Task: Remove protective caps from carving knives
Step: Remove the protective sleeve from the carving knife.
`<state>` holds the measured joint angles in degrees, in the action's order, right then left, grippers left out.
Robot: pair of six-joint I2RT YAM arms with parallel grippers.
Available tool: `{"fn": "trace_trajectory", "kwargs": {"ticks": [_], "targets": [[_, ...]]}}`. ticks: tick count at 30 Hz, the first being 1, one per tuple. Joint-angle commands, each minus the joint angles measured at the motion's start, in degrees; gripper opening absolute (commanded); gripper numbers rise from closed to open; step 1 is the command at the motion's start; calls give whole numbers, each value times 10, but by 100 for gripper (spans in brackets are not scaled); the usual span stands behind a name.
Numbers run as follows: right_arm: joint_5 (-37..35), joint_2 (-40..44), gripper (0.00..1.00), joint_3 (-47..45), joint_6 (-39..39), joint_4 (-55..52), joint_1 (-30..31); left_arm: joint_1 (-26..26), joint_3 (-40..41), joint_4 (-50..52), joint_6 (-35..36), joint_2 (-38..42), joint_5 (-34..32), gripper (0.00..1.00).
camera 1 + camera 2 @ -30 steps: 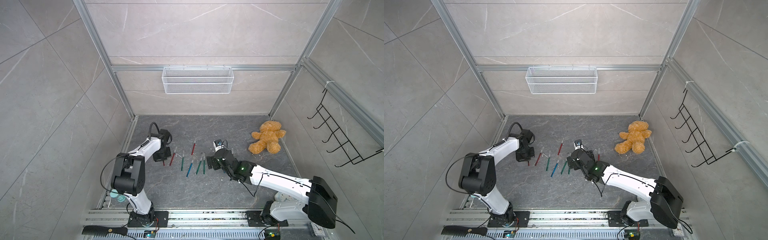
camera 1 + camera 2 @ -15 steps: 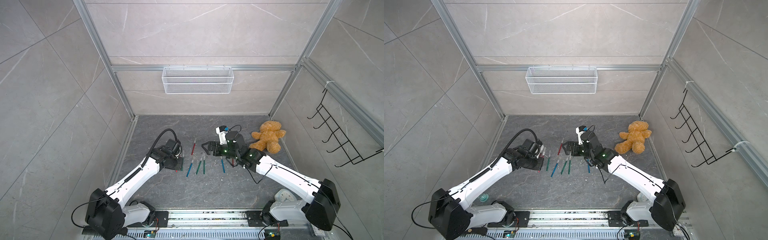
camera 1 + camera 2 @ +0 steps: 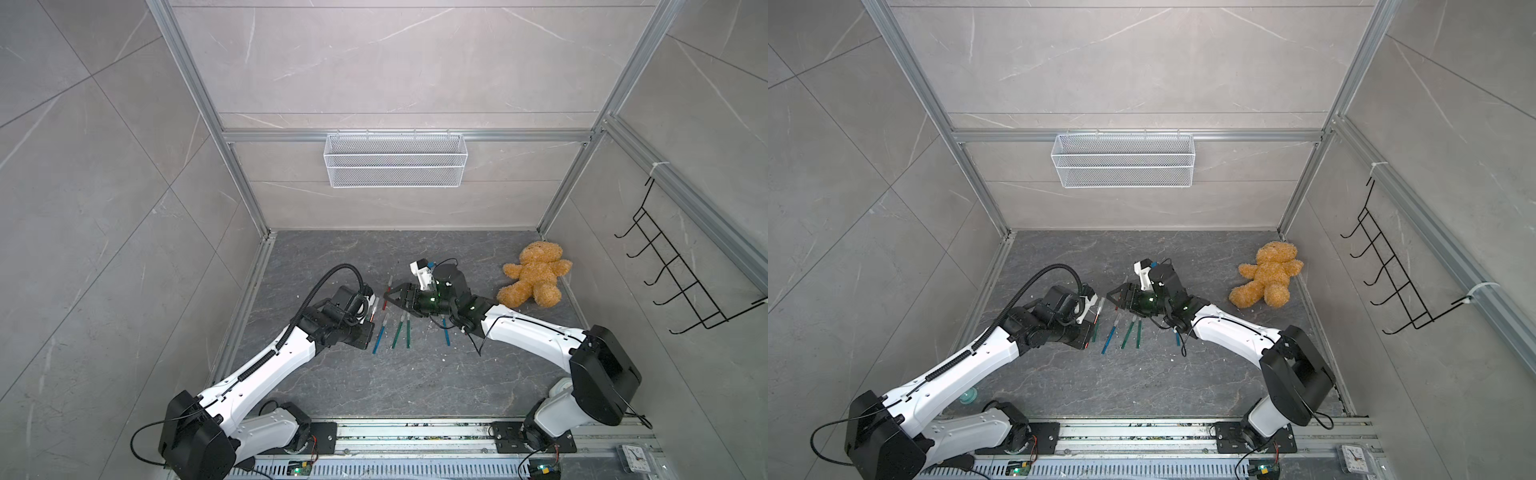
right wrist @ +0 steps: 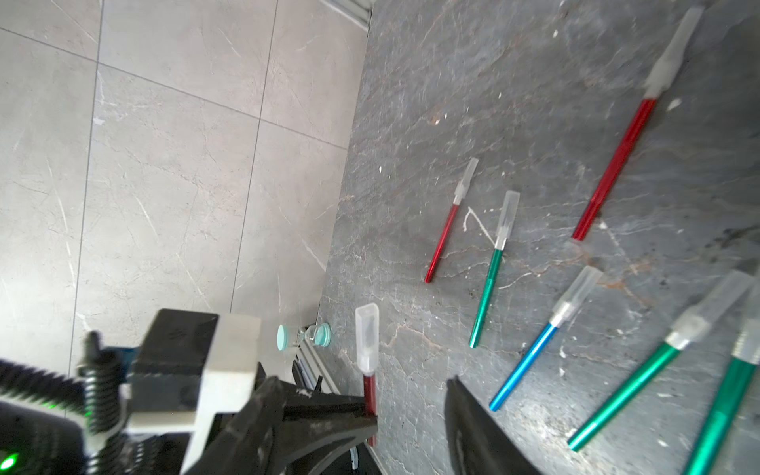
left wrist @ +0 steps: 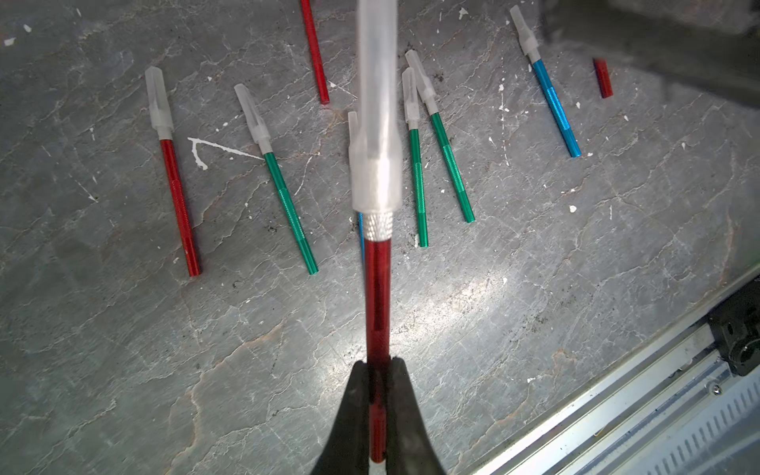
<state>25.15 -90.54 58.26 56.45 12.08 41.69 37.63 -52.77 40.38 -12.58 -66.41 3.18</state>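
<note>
The dark grey stone-patterned table (image 3: 415,386) carries everything. A white wire-mesh basket (image 3: 395,160) hangs on the back wall, and a brown plush teddy bear (image 3: 534,274) lies at the right side.

The left gripper (image 5: 377,370) is clenched on the lower end of one red carving knife (image 5: 377,296). It holds this knife lifted above the table, at the left end of the row. The right gripper (image 4: 411,401) has its jaws apart with nothing between them. Its fingers are still clear of the held knife.

The carving knives (image 5: 290,214) are thin, pen-like metal sticks with shiny red, green or blue handles, partly knurled. The held one has a silver knurled collar (image 5: 378,226) at the end of its handle. The others lie flat on the table, near each other and almost parallel, with capped ends toward the back wall. One blue knife (image 5: 556,109) lies a little apart, on the side of the right arm.

The protective caps (image 5: 157,98) are small sleeves of translucent, milky plastic, round at the base, then flat and narrowing to the tip. The held cap (image 5: 376,123) sits down against the collar, and in the right wrist view the grey blade shows dimly through it. Every cap in view is on its knife. Tiny white specks (image 5: 572,209) are scattered on the table between the knives.
</note>
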Motion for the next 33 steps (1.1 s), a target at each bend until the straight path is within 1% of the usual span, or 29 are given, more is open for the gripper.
{"fn": "trace_trajectory", "kwargs": {"ticks": [1,6,12,18,20,24,33], "targets": [[15,-16,62,-2,27,72,9,5,3,-12,17,9,13,0],[22,-45,54,-5,42,115,12,8,4,-13,18,10,11,0],[12,-59,47,-15,41,136,15,9,3,-13,18,13,5,0],[19,-79,41,-21,45,168,19,9,4,-14,17,16,3,0],[19,-84,39,-21,45,173,22,8,4,-14,17,17,2,0],[18,-90,38,-25,45,183,27,9,4,-14,17,21,-2,0],[10,-93,25,-33,44,200,27,8,4,-15,16,20,-1,0]]}}
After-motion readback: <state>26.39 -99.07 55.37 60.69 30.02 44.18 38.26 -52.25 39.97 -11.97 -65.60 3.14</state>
